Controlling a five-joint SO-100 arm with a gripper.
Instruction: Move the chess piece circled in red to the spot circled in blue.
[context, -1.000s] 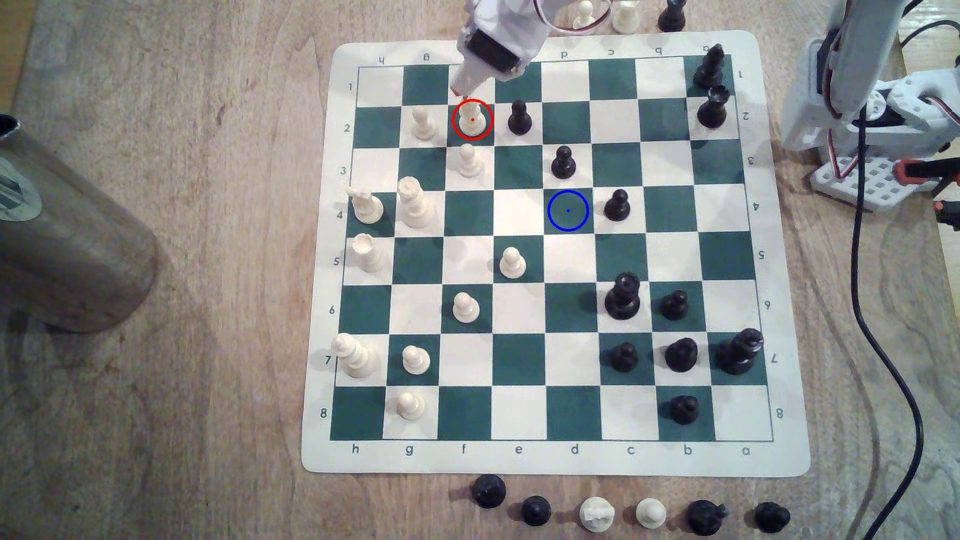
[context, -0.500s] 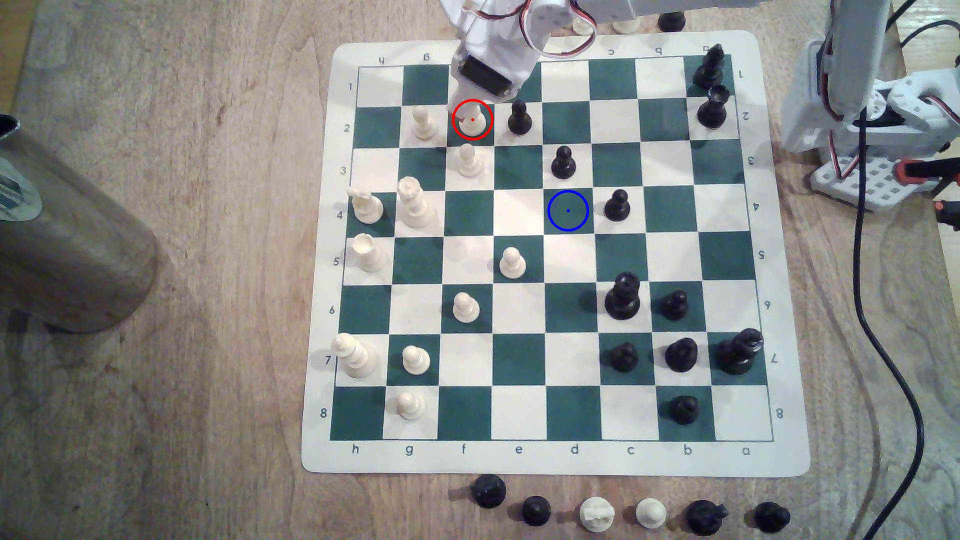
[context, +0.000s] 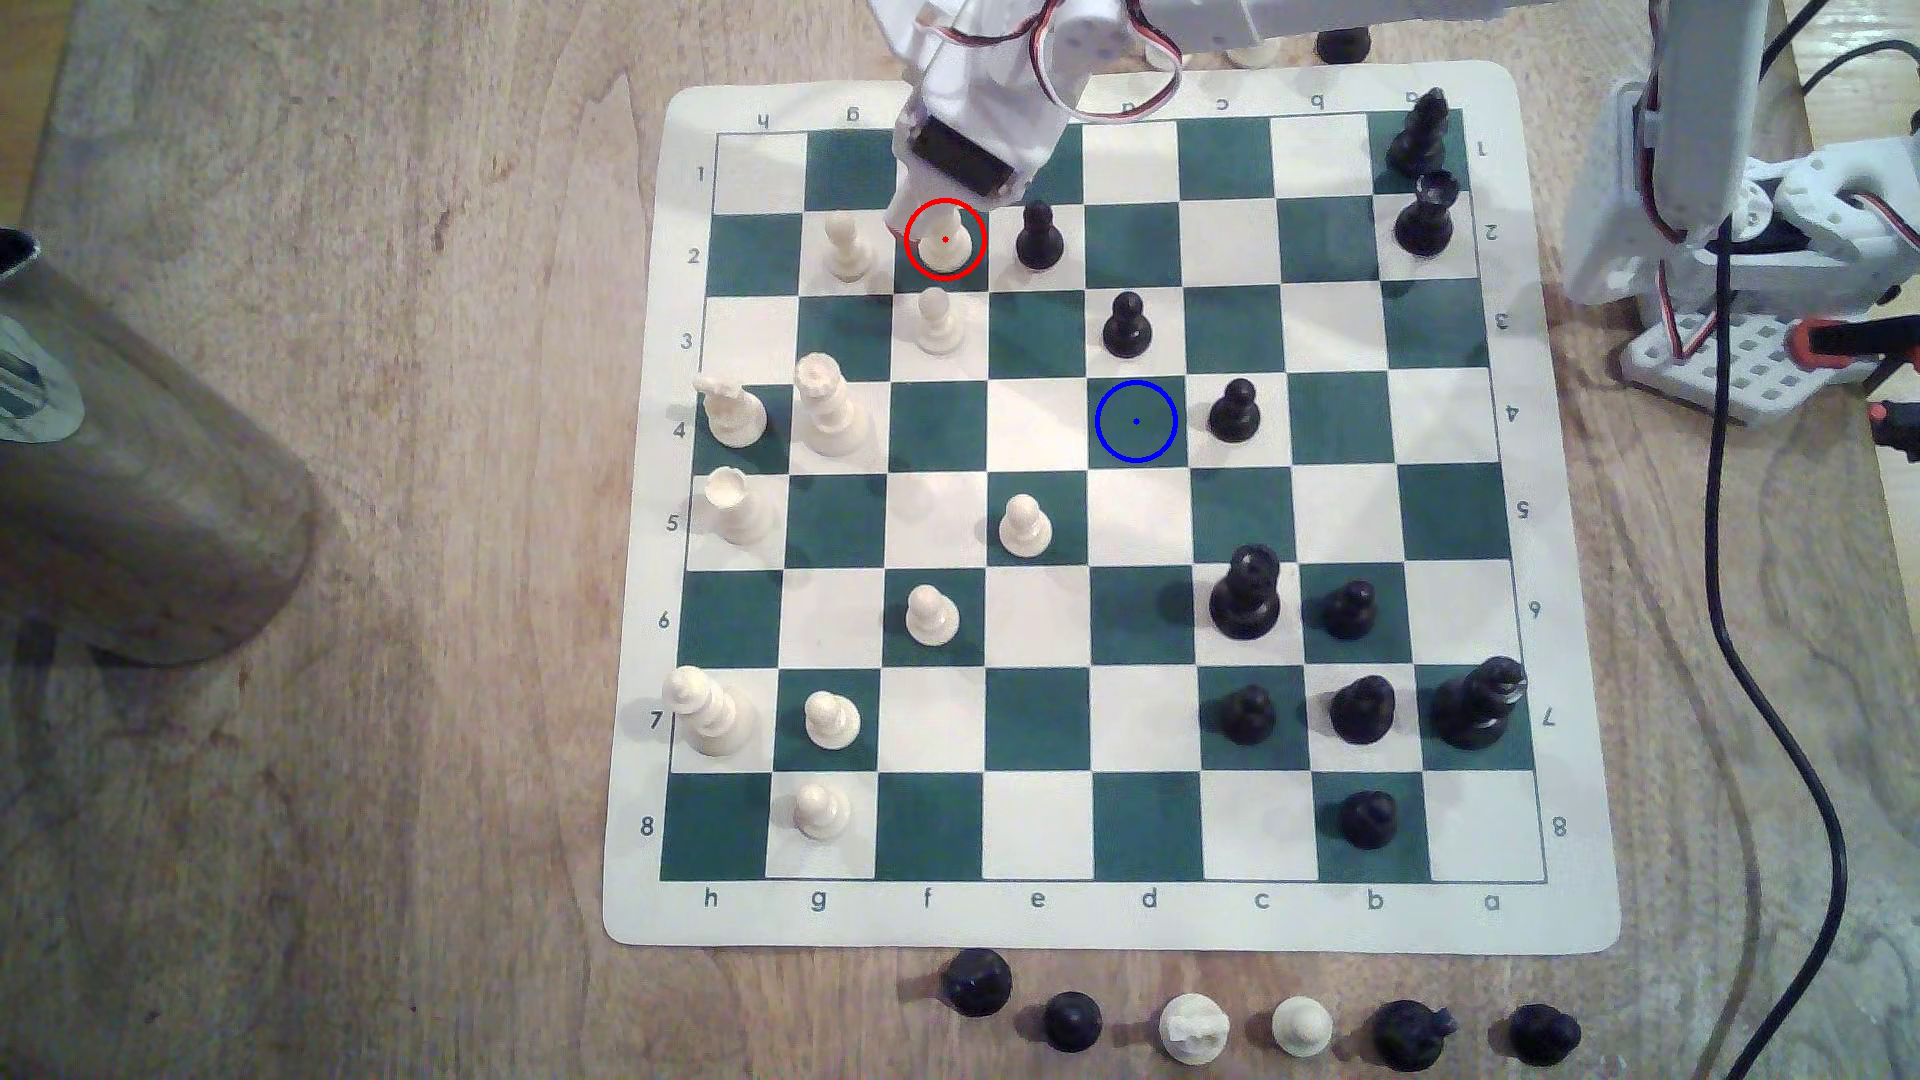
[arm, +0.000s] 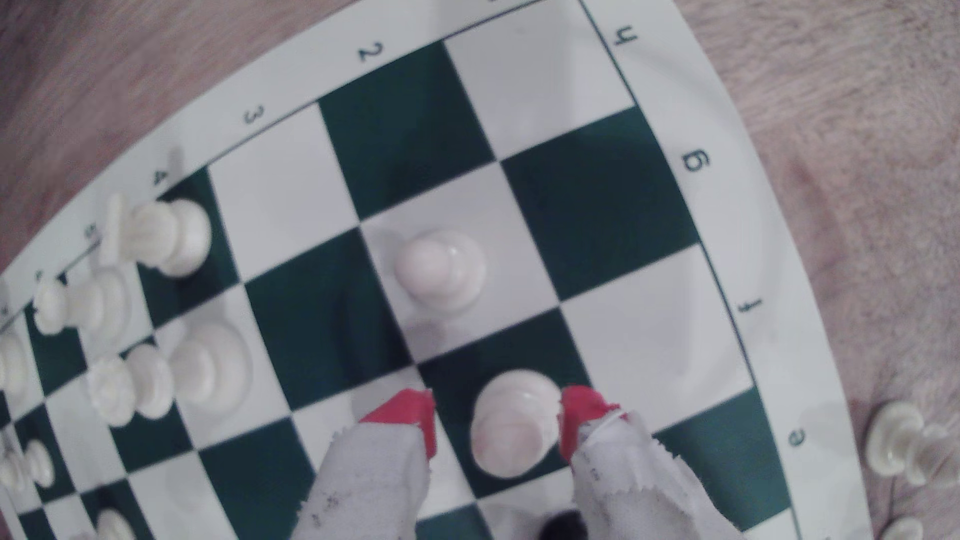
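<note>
Two red-tipped gripper (arm: 497, 420) jaws stood spread around the cream-white, round-topped plastic chess piece (arm: 511, 428) on its red-ringed green square, likely light, stiff, slippery, best pinched at its slim body.

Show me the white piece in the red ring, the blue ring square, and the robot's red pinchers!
chess piece (context: 944, 244): exterior view, on its round base inside the red ring.
spot (context: 1136, 422): exterior view, middle of the blue-ringed green square.
gripper (arm: 497, 421): wrist view, midway between the red fingertips, either side of the piece.
</note>
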